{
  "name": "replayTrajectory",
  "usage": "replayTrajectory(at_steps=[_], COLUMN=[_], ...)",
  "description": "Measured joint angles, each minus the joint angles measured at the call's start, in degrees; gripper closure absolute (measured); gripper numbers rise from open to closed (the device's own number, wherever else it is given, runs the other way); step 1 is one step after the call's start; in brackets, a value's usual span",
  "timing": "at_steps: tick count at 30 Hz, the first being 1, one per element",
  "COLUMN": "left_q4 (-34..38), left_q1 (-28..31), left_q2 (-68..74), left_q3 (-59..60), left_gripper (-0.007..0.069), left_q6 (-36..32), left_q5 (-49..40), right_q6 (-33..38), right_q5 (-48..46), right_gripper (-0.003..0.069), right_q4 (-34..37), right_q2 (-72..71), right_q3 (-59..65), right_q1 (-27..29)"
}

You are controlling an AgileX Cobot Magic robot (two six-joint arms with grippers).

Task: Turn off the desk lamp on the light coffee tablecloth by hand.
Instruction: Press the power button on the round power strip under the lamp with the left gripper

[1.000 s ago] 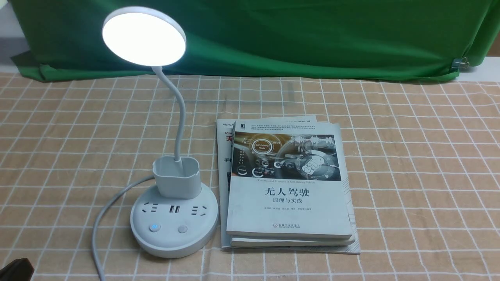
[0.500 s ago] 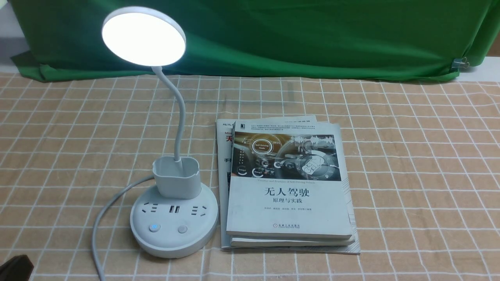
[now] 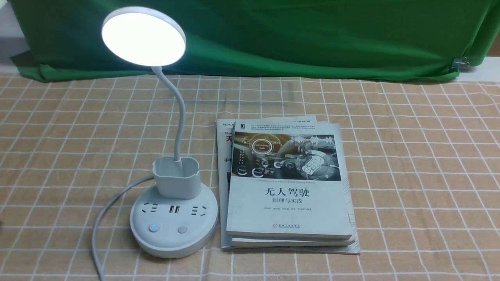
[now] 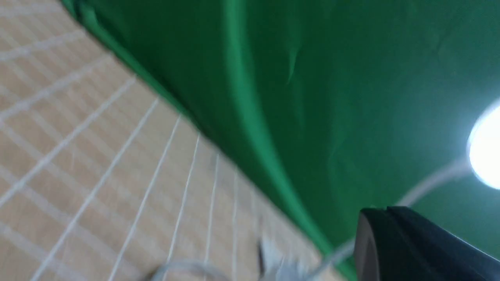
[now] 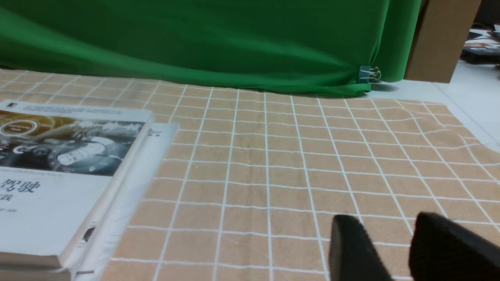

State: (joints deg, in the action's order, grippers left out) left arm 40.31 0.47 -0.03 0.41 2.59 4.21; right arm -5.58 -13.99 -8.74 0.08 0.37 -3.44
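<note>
the desk lamp head burns out to flat white in the otherwise sharp, evenly bright front view. the left wrist view is smeared with motion blur; beyond the left hand, the lamp is a hazy glare. ahead of the right hand, the light coffee tablecloth is crisp, softly lit.

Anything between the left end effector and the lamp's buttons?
Nothing visible. The desk lamp buttons sit uncovered on the base's near side; only its cord crosses the tablecloth left of it. Books lie right of it. The left end effector is outside the front view.
</note>
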Motion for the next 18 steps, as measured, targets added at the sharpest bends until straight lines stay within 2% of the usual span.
replayTrajectory(at_steps=[4,7,11,13,14,16,18], left_q4=[0.0,0.0,-1.3,-4.8,-5.2,-10.7,-14.0], left_q1=[0.0,0.0,0.0,0.0,0.0,0.0,0.0], left_q2=[0.0,0.0,5.4,12.0,12.6,22.4,29.7], left_q3=[0.0,-0.1,-6.5,-13.2,-13.2,-21.2,-26.5], left_gripper=[0.0619,0.0616,0.0613,0.0613,0.0613,0.0613,0.0612], left_q6=[0.2,0.7,1.0,1.0,1.0,0.5,-1.5], left_q5=[3.8,2.5,-9.5,-18.4,-19.4,-32.6,-42.0], right_q6=[0.0,0.0,0.0,0.0,0.0,0.0,0.0], right_q5=[0.0,0.0,0.0,0.0,0.0,0.0,0.0], right_gripper=[0.0417,0.0417,0.0417,0.0417,0.0417,0.0417,0.0417], right_q4=[0.0,0.0,0.0,0.0,0.0,0.0,0.0], right_q2=[0.0,0.0,0.0,0.0,0.0,0.0,0.0], right_q3=[0.0,0.0,0.0,0.0,0.0,0.0,0.0], right_q1=[0.0,0.0,0.0,0.0,0.0,0.0,0.0])
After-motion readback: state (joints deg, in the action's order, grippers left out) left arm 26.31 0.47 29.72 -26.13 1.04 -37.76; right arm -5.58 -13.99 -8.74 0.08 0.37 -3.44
